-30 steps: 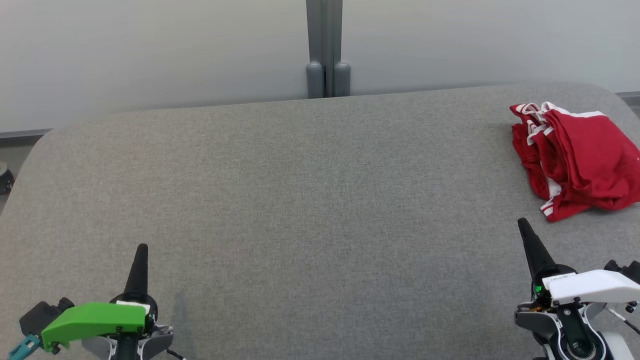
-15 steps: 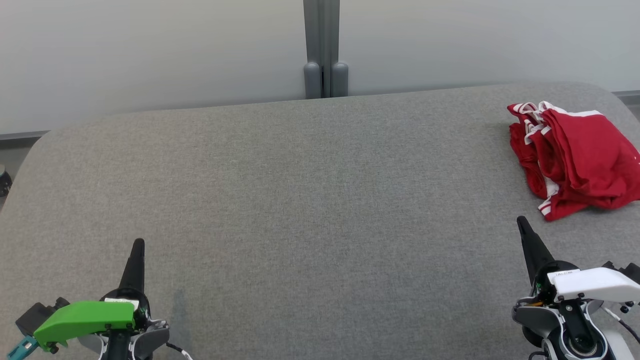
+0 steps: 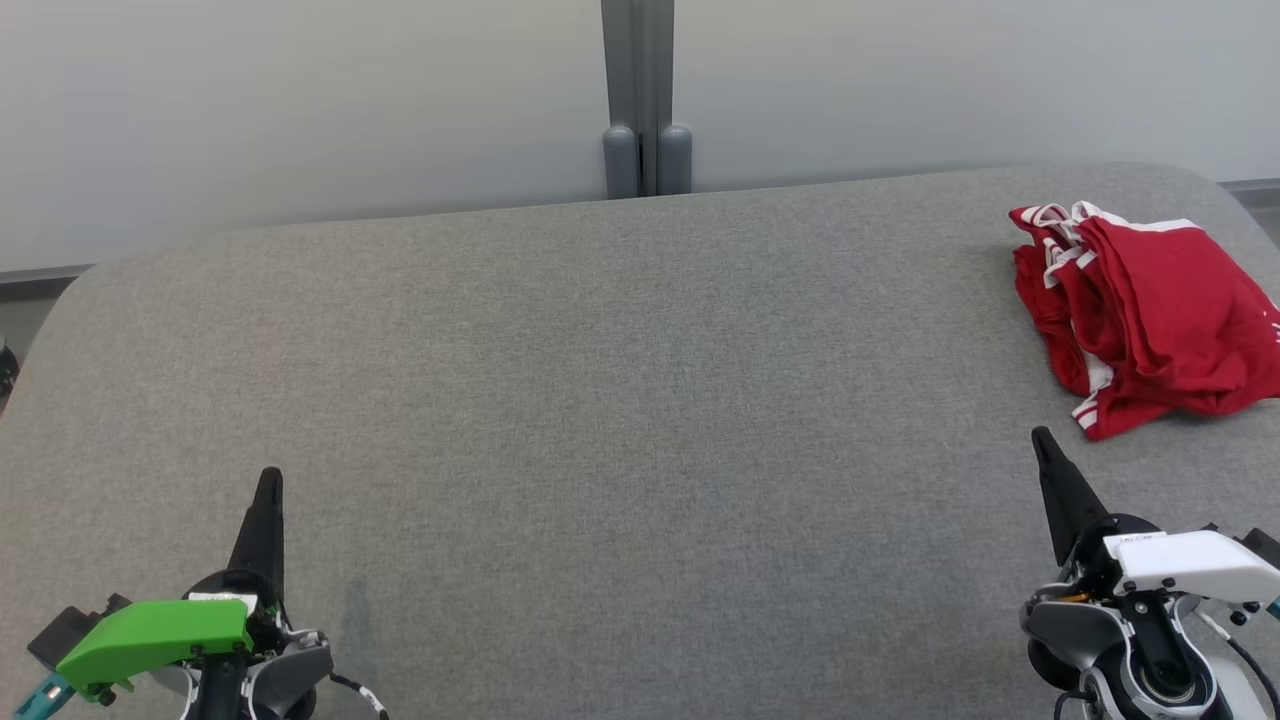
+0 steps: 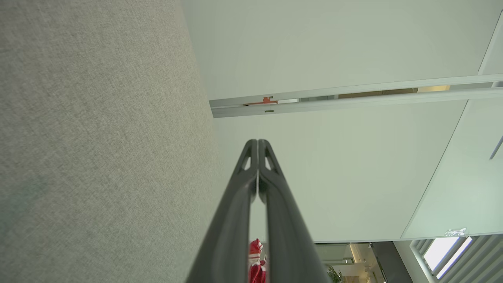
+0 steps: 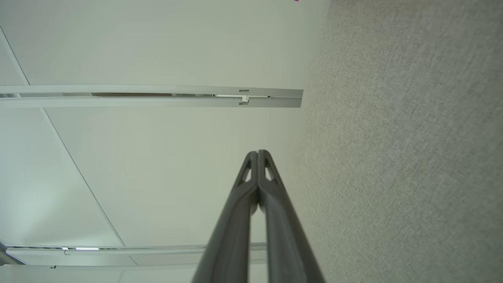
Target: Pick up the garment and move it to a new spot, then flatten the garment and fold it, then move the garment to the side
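I'm in an office-type room: frosted partition panels [image 3: 300, 100] joined by a grey post [image 3: 637, 90] behind my grey fabric bench [image 3: 600, 400], potted plant [image 4: 334, 272] and window louvres [image 4: 477, 255] beyond.

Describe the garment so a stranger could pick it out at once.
Start at the big grey fabric table and go to its far right corner, beyond the right claw. The garment lies there in a crumpled heap. Its bright red cloth with white trim sets it apart from the grey top and the dark claw.

One red garment [image 3: 1165, 320], apparently a single bunched piece, one grey table [image 3: 600, 400], and two grippers: left gripper [image 3: 268, 480], right gripper [image 3: 1041, 438].
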